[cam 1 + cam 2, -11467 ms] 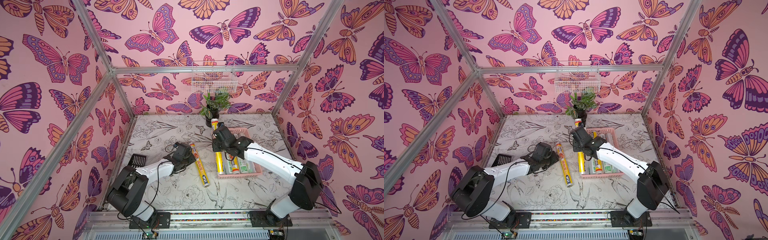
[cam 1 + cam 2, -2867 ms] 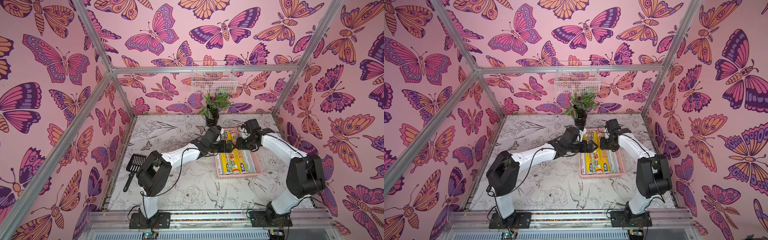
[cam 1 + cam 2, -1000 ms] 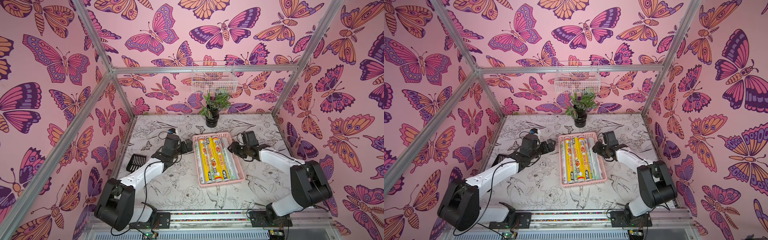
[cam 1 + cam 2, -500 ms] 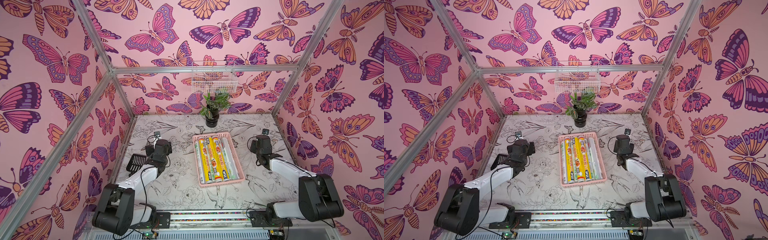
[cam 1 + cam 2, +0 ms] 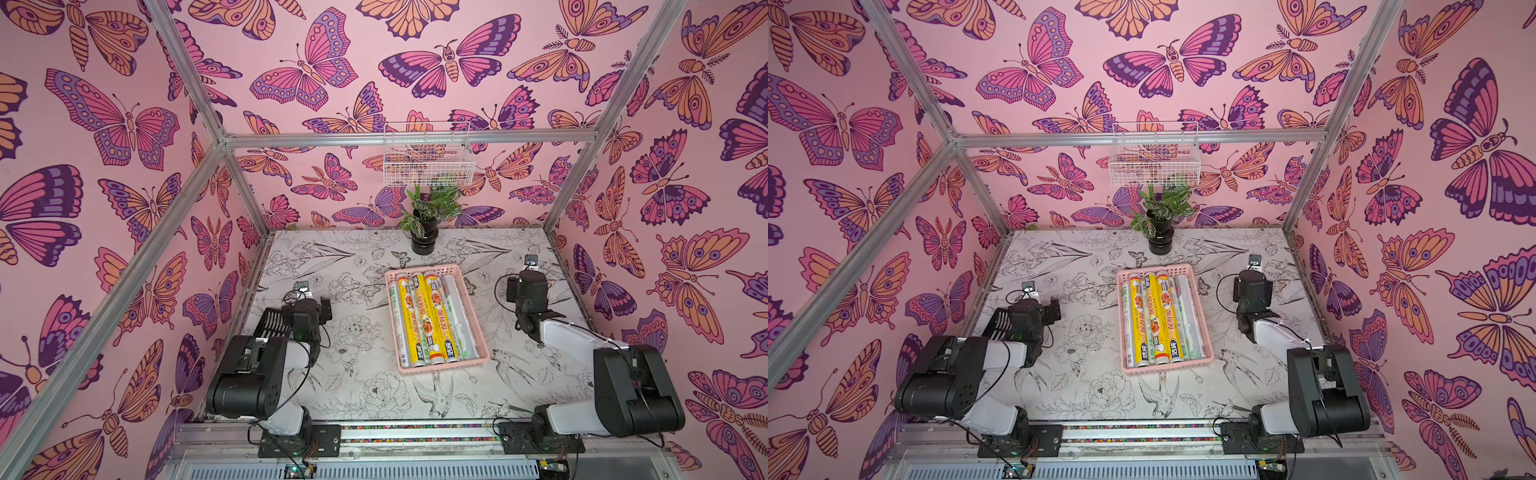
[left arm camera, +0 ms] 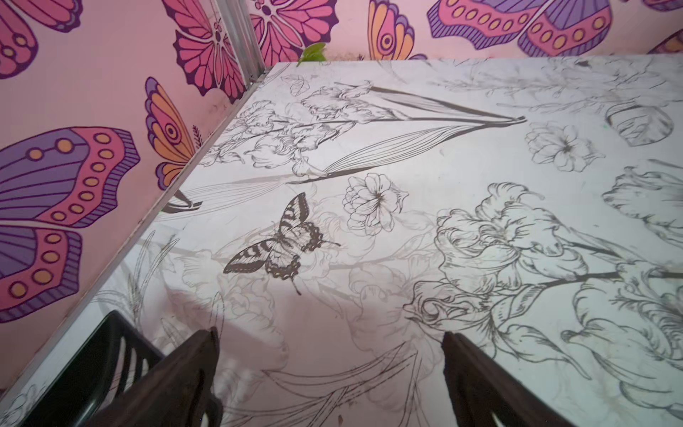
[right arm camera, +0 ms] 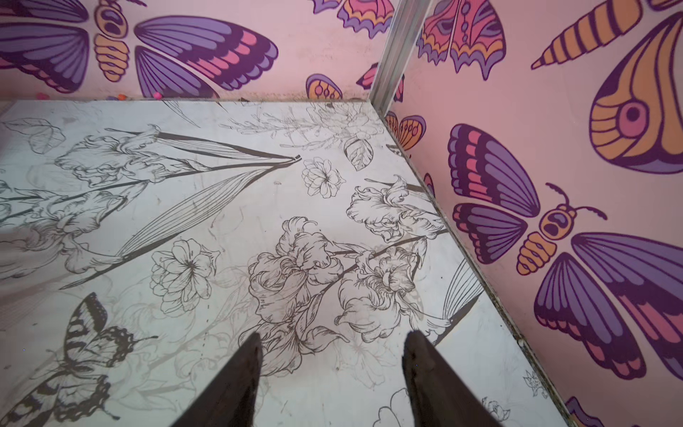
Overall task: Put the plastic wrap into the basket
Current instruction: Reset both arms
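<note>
The pink basket (image 5: 441,366) (image 5: 1168,365) lies mid-table in both top views. Several rolls of plastic wrap (image 5: 428,316) (image 5: 1156,318) lie side by side in it, yellow-labelled ones in the middle and silvery ones at the sides. My left gripper (image 5: 324,309) (image 5: 1054,309) hangs well left of the basket, over bare table. In the left wrist view it (image 6: 330,334) is open and empty. My right gripper (image 5: 527,278) (image 5: 1252,276) sits apart from the basket on its right. It (image 7: 332,338) is also open with only the table between its fingers.
A black slotted scoop (image 5: 272,324) (image 6: 99,355) lies by the left wall, right beside my left gripper. A potted plant (image 5: 426,232) stands at the back behind the basket. A white wire basket (image 5: 428,158) hangs on the back wall. The right wall runs close to my right gripper.
Both arms have drawn back from the basket's sides toward the left and right walls. The right jaws stand slightly wider. The basket and rolls have stayed put.
</note>
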### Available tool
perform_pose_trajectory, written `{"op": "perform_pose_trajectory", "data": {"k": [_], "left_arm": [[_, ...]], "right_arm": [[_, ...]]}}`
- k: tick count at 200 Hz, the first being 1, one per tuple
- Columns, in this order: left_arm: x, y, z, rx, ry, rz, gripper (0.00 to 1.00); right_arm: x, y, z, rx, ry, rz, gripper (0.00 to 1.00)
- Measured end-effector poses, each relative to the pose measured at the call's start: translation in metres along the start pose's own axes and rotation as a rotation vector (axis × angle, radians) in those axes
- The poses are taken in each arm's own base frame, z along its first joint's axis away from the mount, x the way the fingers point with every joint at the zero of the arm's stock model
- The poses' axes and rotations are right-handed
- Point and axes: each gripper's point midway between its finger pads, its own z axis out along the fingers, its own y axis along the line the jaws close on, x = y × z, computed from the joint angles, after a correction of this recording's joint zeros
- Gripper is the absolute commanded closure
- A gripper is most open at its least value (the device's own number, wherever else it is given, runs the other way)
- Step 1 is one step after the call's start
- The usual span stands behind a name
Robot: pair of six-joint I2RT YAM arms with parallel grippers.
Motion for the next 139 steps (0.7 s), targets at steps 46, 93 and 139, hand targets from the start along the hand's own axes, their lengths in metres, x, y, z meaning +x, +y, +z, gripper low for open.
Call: {"op": "perform_pose_trajectory", "data": {"k": [46,93,139], "left_arm": [[-0.011,0.004,0.002,0.011,-0.041,-0.038,0.0],[-0.012,0.002,0.002,0.022,-0.044,-0.04,0.0],[-0.012,0.002,0.002,0.026,-0.044,-0.04,0.0]], "right_arm": [[0.066,-0.001,0.007,-0.071,0.038,0.019,0.36],[0.054,0.009,0.009,-0.187,-0.045,0.069,0.22],[0.04,0.002,0.015,-0.17,-0.07,0.116,0.01]]}}
